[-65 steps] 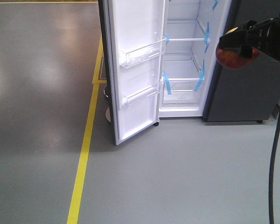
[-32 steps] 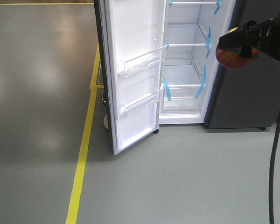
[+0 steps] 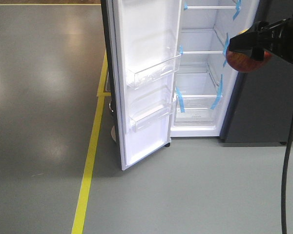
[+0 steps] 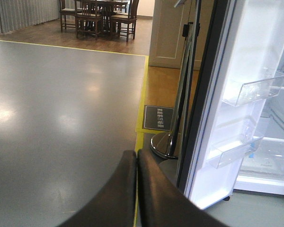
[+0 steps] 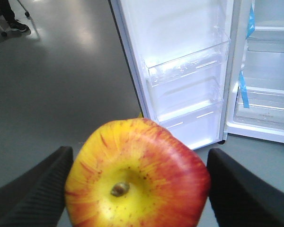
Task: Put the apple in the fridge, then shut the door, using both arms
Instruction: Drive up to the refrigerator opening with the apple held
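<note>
The red-and-yellow apple (image 5: pixel 137 175) fills the low middle of the right wrist view, stem dimple facing the camera. My right gripper (image 5: pixel 139 158) is shut on it, one black finger on each side. In the front view the same apple (image 3: pixel 247 61) hangs at the upper right under the right gripper (image 3: pixel 256 46), in front of the fridge (image 3: pixel 200 73). The fridge stands open, showing its white inside, shelves and blue tape. The door (image 3: pixel 146 83) is swung wide to the left, with clear bins on its white inner face. My left gripper (image 4: pixel 136 158) is shut and empty, low beside the door's (image 4: pixel 241 94) edge.
A yellow floor line (image 3: pixel 90 161) runs left of the door. A chrome stanchion base (image 4: pixel 164 144) and a dark floor sign (image 4: pixel 158 117) sit behind the door. Wooden chairs and a table (image 4: pixel 99 14) stand far back. A black cable (image 3: pixel 288 161) hangs at the right.
The fridge and door have grown larger and slid slightly right and down in the front view, so I am closer. The right gripper still holds the apple at the same spot in the frame.
</note>
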Robot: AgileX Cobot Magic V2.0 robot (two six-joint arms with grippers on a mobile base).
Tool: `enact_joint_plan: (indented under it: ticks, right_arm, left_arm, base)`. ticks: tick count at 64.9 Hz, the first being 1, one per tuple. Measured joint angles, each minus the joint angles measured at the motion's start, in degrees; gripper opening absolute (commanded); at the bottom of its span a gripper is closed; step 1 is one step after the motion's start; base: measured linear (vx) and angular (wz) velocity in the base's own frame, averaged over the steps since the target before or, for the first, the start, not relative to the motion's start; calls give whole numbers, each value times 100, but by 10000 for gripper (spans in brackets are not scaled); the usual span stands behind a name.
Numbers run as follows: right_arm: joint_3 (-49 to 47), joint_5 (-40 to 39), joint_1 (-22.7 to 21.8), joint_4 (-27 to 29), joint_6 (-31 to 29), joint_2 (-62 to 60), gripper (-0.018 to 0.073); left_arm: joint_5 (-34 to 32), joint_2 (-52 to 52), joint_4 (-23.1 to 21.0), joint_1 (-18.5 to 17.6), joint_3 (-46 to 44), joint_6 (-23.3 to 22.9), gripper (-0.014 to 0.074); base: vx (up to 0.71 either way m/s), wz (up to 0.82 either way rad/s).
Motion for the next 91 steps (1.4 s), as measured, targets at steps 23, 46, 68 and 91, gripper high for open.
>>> enact_joint_plan:
  ticks: [23,46,68,91]
  right_arm:
    - [0,0,0,0,0,0,-5]
    - [0,0,0,0,0,0,-5]
    - [0,0,0,0,0,0,-5]
    - [0,0,0,0,0,0,-5]
  left_arm:
    - [0,0,0,0,0,0,-5]
    - [0,0,0,0,0,0,-5]
    - [0,0,0,0,0,0,-5]
    - [0,0,0,0,0,0,-5]
  base:
    - [13,5]
    - [14,3]
    - [13,-2]
    - [13,-3]
